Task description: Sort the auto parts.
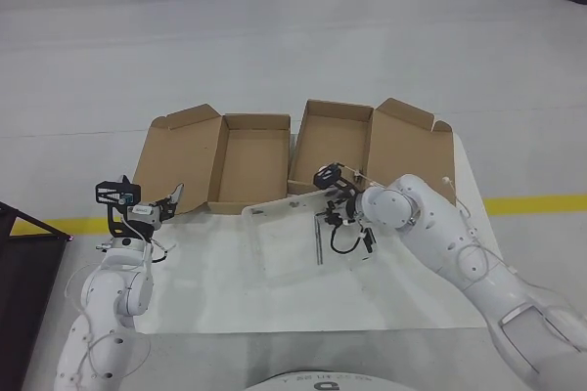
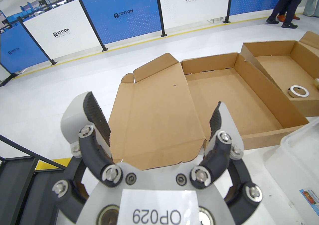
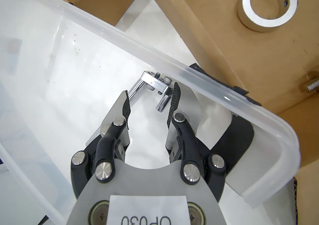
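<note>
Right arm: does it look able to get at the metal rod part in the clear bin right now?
Probably yes: the right gripper is open inside the clear bin, fingers either side of the metal rod part, nothing between. The bin's rim runs close by one finger.

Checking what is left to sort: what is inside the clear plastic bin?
A metal bracket with rods lies on the floor of the clear plastic bin, between the open fingers of the right gripper. The gripper covers part of the long rod.
</note>
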`<move>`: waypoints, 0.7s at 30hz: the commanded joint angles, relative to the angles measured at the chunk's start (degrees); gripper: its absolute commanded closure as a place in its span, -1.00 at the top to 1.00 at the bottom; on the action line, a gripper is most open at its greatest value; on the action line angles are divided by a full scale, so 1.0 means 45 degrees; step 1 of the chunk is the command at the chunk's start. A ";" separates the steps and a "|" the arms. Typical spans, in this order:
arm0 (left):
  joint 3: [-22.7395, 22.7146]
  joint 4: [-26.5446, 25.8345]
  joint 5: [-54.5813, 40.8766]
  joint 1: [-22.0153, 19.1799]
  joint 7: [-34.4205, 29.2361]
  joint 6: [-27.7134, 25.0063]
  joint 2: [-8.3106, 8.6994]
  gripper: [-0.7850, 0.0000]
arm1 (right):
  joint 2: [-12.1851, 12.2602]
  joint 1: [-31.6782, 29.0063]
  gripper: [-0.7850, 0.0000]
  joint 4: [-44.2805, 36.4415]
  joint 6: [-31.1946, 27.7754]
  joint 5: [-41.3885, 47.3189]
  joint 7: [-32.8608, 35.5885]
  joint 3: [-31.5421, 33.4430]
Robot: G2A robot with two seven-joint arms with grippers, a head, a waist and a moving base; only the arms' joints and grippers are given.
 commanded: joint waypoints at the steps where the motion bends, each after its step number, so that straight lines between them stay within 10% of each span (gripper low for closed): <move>1: 0.0000 0.0000 0.0000 0.0000 0.0000 0.0000 0.0000 1.00 | -0.0040 0.0011 -0.07 0.0040 0.0044 -0.0096 -0.0064 -0.0074; 21: 0.0000 0.0000 0.0000 0.0000 0.0000 0.0000 0.0000 1.00 | -0.0469 0.0358 -0.27 0.0734 -0.0468 0.0437 0.0113 -0.0565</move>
